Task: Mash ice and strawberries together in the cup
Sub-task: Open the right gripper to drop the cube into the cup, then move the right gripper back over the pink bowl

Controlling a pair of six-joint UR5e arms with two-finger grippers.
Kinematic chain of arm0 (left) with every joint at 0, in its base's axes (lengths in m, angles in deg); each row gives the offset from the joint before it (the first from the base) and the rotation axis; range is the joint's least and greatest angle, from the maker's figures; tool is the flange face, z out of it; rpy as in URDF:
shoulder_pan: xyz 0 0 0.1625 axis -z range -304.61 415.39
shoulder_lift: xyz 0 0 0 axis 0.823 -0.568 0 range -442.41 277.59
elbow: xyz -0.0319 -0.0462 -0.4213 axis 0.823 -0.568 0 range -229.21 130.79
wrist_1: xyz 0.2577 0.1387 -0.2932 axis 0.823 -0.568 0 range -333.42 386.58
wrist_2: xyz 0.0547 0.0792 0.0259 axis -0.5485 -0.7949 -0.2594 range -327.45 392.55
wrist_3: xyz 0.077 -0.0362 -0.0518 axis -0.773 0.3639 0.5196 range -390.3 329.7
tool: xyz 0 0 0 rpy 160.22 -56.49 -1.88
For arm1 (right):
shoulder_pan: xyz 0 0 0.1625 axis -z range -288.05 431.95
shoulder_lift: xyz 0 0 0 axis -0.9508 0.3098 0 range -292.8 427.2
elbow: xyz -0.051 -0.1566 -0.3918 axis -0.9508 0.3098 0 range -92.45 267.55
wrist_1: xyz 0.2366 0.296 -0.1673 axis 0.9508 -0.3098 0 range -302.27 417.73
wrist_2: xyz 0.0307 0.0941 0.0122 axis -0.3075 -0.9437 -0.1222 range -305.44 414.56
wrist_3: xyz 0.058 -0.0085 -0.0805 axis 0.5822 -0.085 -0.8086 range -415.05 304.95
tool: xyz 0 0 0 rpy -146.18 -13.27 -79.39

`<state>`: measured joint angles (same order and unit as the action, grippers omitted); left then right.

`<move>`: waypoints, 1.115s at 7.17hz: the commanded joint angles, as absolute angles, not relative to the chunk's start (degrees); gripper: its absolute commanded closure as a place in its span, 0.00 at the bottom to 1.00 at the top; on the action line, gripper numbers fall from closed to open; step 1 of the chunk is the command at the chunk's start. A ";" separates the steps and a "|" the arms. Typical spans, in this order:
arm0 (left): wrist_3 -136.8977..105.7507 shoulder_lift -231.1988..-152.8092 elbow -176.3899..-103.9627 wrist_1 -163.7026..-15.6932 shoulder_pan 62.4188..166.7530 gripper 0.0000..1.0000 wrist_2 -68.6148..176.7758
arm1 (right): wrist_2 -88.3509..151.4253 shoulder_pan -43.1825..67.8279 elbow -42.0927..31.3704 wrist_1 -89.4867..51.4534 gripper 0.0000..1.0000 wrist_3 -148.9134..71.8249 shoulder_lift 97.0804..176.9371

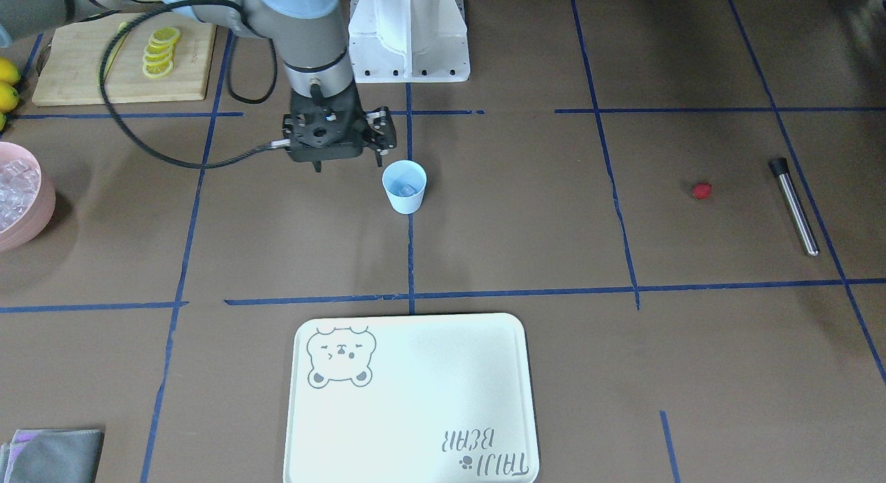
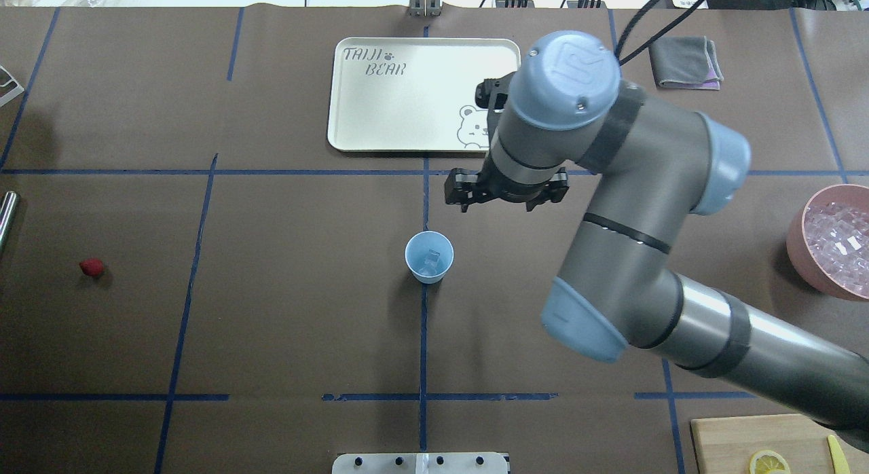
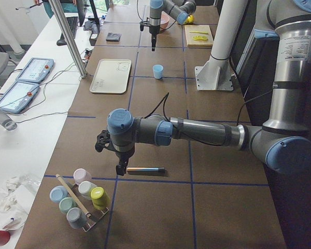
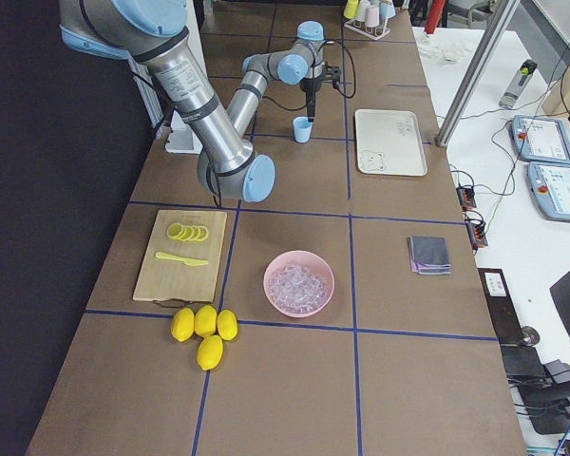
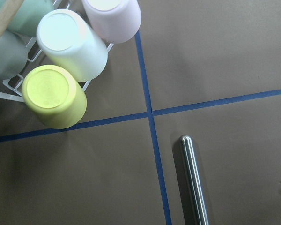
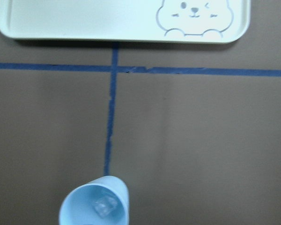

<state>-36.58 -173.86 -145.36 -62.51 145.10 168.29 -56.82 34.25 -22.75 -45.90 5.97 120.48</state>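
Observation:
The pale-blue cup [image 1: 404,185] [image 2: 429,257] stands upright mid-table with one clear ice cube [image 6: 105,206] inside. My right gripper [image 1: 348,166] [image 2: 500,206] hangs open and holds nothing, just beside the cup on the tray side. More ice fills the pink bowl [image 2: 838,240]. The small red strawberry [image 1: 702,190] [image 2: 91,267] lies alone on the table at my far left. My left gripper [image 3: 122,168] hovers over one end of a metal rod [image 3: 145,169] [image 5: 194,183]; it is open.
A white bear tray [image 1: 415,400] lies beyond the cup. A cutting board [image 1: 90,75] with lemon slices, whole lemons [image 4: 204,328] and a grey cloth [image 2: 686,63] sit on my right. A rack of coloured cups [image 3: 80,199] stands close to the left gripper.

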 commanded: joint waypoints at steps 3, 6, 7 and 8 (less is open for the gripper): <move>-22.51 -173.46 -152.29 -62.28 137.15 0.00 167.99 | -70.55 11.91 -32.86 -49.76 0.00 -26.99 141.06; -21.78 -173.55 -152.65 -62.45 135.90 0.00 168.07 | -73.41 0.52 -31.90 -49.67 0.00 -49.84 154.37; -21.87 -173.55 -152.65 -62.45 135.81 0.00 168.16 | -74.37 -0.02 -30.68 -47.32 0.00 -49.86 155.87; -21.78 -173.55 -152.65 -62.45 135.81 0.00 168.16 | -75.42 -0.38 -27.97 -38.34 0.01 -49.95 160.23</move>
